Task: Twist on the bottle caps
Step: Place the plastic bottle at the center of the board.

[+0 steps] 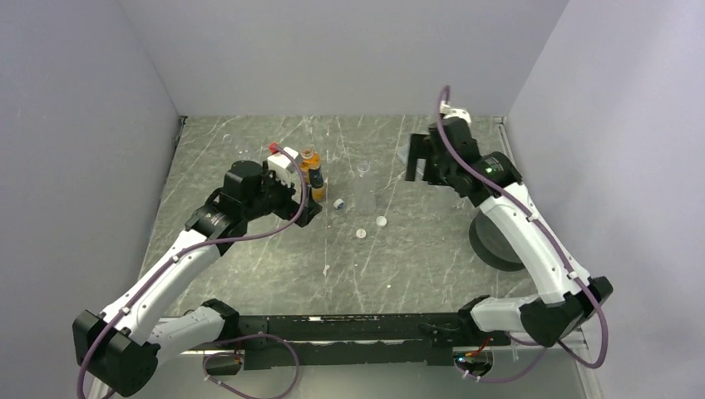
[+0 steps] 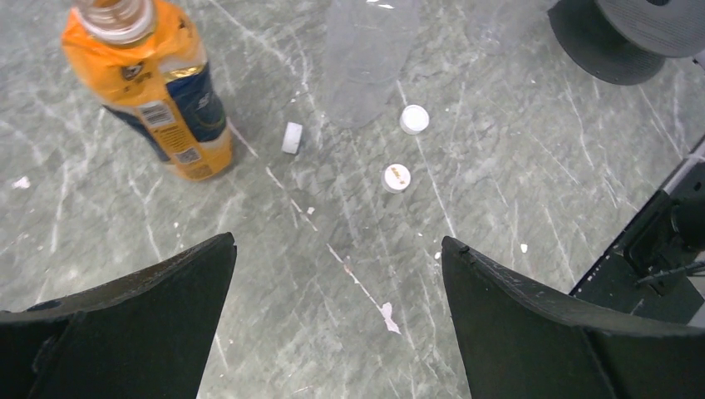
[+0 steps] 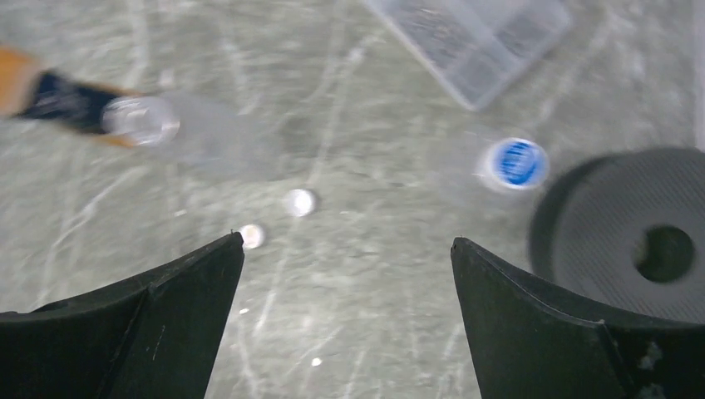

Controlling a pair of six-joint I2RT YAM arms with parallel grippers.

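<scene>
The orange bottle (image 1: 312, 172) (image 2: 158, 100) stands uncapped at the table's middle back, just beyond my left gripper (image 1: 304, 209) (image 2: 337, 249), which is open and holds nothing. A clear bottle (image 1: 364, 187) (image 2: 366, 58) (image 3: 166, 125) stands to its right. Three white caps lie loose on the table: one on its side (image 2: 292, 137) (image 1: 339, 203), two flat (image 2: 414, 119) (image 2: 396, 177). My right gripper (image 1: 420, 158) (image 3: 345, 245) hangs open and empty high at the back right. Below it a blue-topped cap (image 3: 515, 162) seems to sit on a blurred clear bottle.
A large black disc (image 1: 492, 243) (image 3: 640, 241) lies at the right, partly under my right arm. A flat clear box (image 3: 474, 41) lies at the back right. White flecks and scratches mark the grey table (image 1: 274, 258). Walls close in on three sides.
</scene>
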